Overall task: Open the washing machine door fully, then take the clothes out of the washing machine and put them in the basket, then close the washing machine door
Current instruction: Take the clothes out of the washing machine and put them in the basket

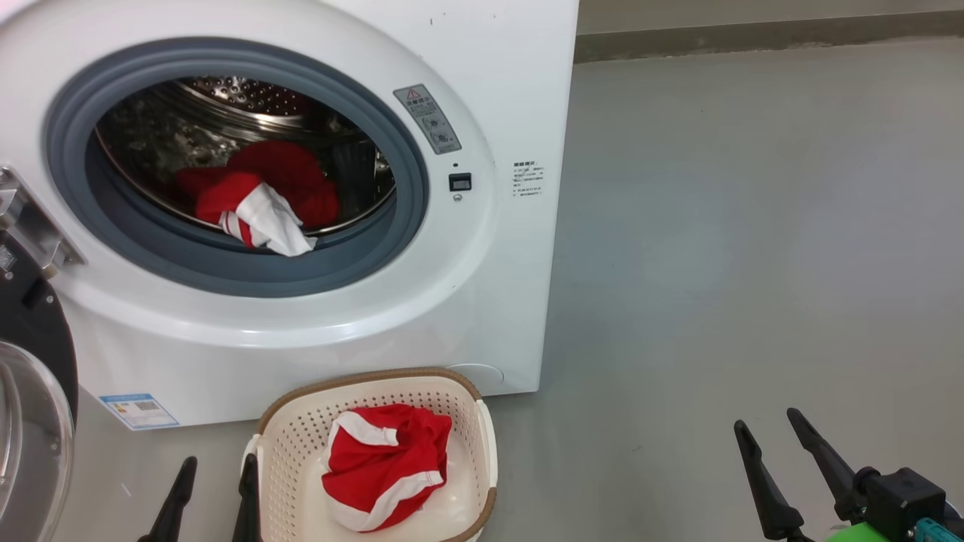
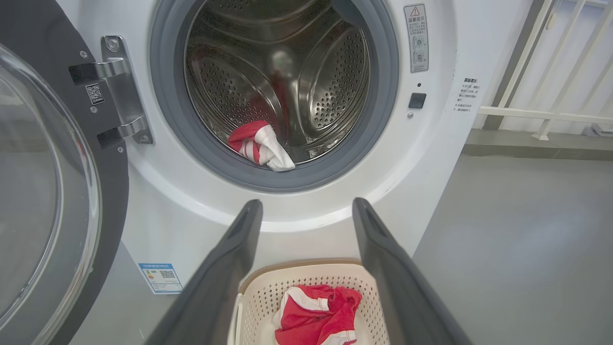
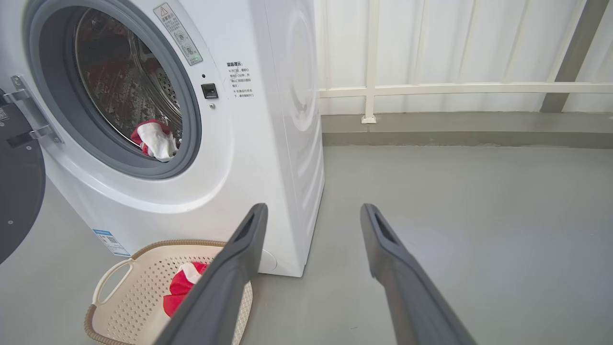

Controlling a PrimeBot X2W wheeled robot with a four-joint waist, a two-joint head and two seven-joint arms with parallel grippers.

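Observation:
The white washing machine (image 1: 467, 301) stands with its door (image 1: 34, 376) swung wide to the left, black rim and glass bowl showing. Red and white clothes (image 1: 260, 196) lie at the drum's front lip, one white part draped onto the grey gasket. On the floor before the machine sits the cream basket (image 1: 294, 433), holding one red and white garment (image 1: 384, 463). My left gripper (image 1: 215, 467) is open and empty at the basket's left edge. My right gripper (image 1: 768, 425) is open and empty over bare floor at the lower right.
Grey floor (image 1: 753, 263) stretches to the right of the machine. A white railing (image 3: 455, 88) and a low grey kerb run along the back wall. The open door (image 2: 48, 182) takes up the room to the machine's left.

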